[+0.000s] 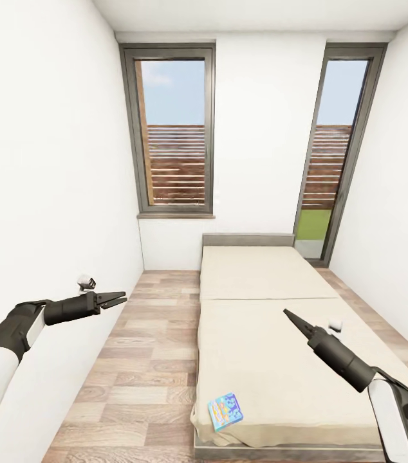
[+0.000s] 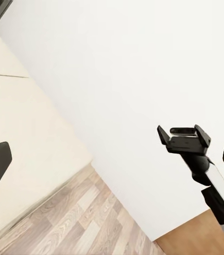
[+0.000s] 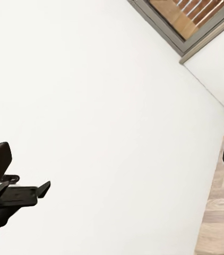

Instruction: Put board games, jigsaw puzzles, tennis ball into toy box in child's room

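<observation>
From the head view, the left arm is reaching forward over the wood-plank floor [image 1: 146, 341], close to the white left wall [image 1: 49, 161], and the left gripper [image 1: 115, 298] is pointing to the right with its two dark fingers standing slightly apart, so it is open and holding nothing. Behind it, a dark-framed window [image 1: 173, 132] is sitting in the back wall, showing sky and a slatted wooden fence. Further right, the bed [image 1: 262, 283] is stretching from its grey headboard toward the camera, its two beige mattress halves meeting at a seam across the middle. A small blue board game [image 1: 224, 410] is lying flat at the near left corner of the bed (its cover is busy with colour, though the print is too small to read). Over the near mattress half, the right arm is angling up and to the left, and the right gripper [image 1: 292, 317] is tapering to a narrow dark point; from the left wrist view the same right gripper [image 2: 183, 137] is showing its fingers spread wide, empty. To the right of the bed, a tall dark-framed glass door [image 1: 339, 148] is showing green grass outside.
</observation>
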### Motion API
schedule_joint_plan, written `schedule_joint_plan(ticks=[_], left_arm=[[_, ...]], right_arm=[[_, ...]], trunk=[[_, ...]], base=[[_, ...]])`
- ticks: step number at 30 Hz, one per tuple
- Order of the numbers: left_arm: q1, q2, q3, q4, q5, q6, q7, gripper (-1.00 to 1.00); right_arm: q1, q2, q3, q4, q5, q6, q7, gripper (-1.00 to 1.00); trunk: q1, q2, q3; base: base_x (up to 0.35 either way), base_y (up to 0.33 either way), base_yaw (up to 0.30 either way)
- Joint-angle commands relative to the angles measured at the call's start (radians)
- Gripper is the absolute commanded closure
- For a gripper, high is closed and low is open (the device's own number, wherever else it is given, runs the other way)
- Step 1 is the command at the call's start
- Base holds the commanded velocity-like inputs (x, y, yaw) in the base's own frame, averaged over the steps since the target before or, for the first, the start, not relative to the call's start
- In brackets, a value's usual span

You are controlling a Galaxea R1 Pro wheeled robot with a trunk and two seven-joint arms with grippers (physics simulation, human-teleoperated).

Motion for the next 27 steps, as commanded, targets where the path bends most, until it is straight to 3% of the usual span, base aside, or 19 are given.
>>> schedule_joint_plan(ticks=[1, 8, 16, 23, 27], left_arm=[[0.0, 0.0, 0.001, 0.0, 0.0, 0.011, -0.004, -1.0], [0.0, 0.0, 0.001, 0.0, 0.0, 0.011, -0.004, -1.0], [0.001, -0.001, 0.0, 0.001, 0.002, 0.01, -0.005, -1.0], [0.01, -0.016, -0.004, 0.0, 0.001, 0.01, -0.009, -1.0], [0.012, -0.018, -0.004, 0.0, 0.001, 0.009, -0.01, -1.0]], right_arm=[[0.0, -0.001, -0.002, -0.003, -0.005, 0.008, -0.018, -1.0], [0.0, 0.007, -0.006, -0.003, -0.007, 0.012, -0.105, -1.0], [0.004, 0.015, -0.004, -0.004, -0.019, -0.005, -0.361, -1.0], [0.06, 0.038, 0.028, 0.008, -0.019, -0.019, -0.393, -1.0], [0.092, 0.043, 0.053, 0.081, -0.017, -0.021, -0.385, -1.0]], trunk=[[0.0, -0.001, 0.0], [0.0, -0.001, 0.0], [0.0, -0.001, 0.0], [0.0, -0.001, 0.0], [0.0, -0.001, 0.0]], base=[[0.0, 0.0, 0.0], [0.0, 0.0, 0.0], [0.0, 0.0, 0.0], [0.0, 0.0, 0.0], [0.0, 0.0, 0.0]])
